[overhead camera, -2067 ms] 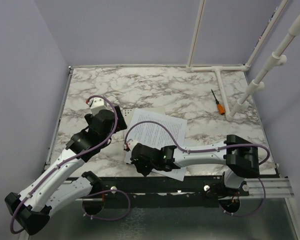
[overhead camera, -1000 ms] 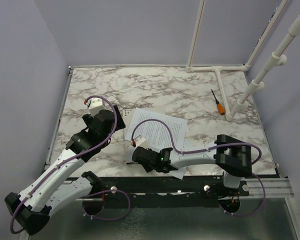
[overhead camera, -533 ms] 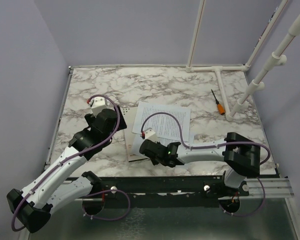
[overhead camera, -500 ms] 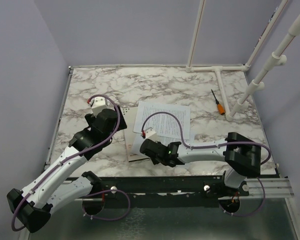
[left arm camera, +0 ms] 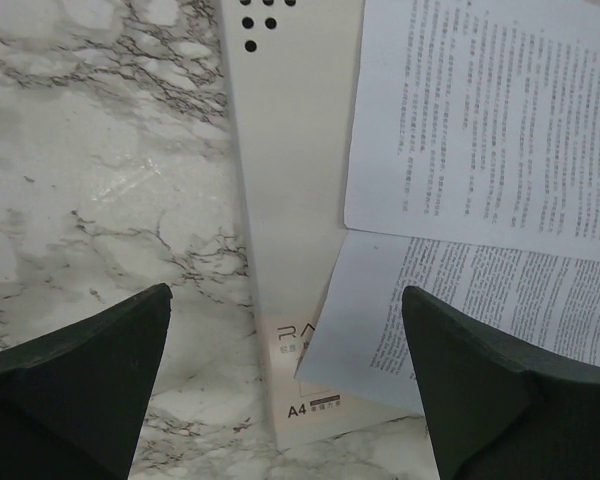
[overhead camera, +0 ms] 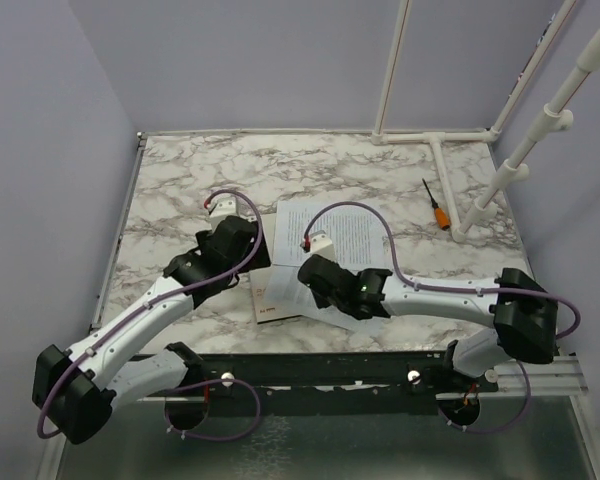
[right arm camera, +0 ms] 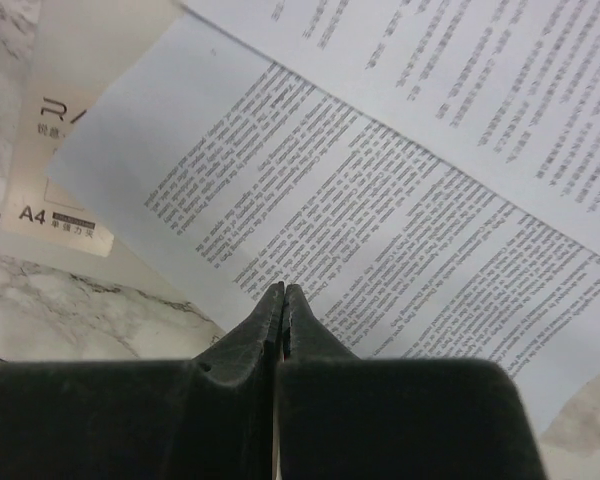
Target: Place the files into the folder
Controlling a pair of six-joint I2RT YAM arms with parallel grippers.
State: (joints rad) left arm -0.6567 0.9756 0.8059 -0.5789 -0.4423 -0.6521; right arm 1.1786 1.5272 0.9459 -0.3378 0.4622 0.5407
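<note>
Files [overhead camera: 348, 232] lie outside the folder [left arm camera: 285, 150], which rests closed on the marble table [overhead camera: 180, 180] with its pale cover facing up (you can read the small "A4" mark near one corner in both wrist views). Both sheets sit partly on that cover and spill off its right side onto the table. The far sheet [left arm camera: 480, 110] overlaps the near sheet [left arm camera: 420, 320], and the two are skewed against each other.

Your right gripper [right arm camera: 282, 290] has its fingers pressed together, tips raised above the table at the edge of the near sheet. They seem to pinch the paper, though from this angle you cannot be sure that it is nipped between them.

Your left gripper [left arm camera: 285, 290] is spread wide with nothing between its fingers. In its wrist view one finger frames the bare marble left of the folder and the other frames the near sheet.

An orange-handled screwdriver [overhead camera: 437, 210] lies well apart at the far right, near the white pipe frame [overhead camera: 435, 150].
</note>
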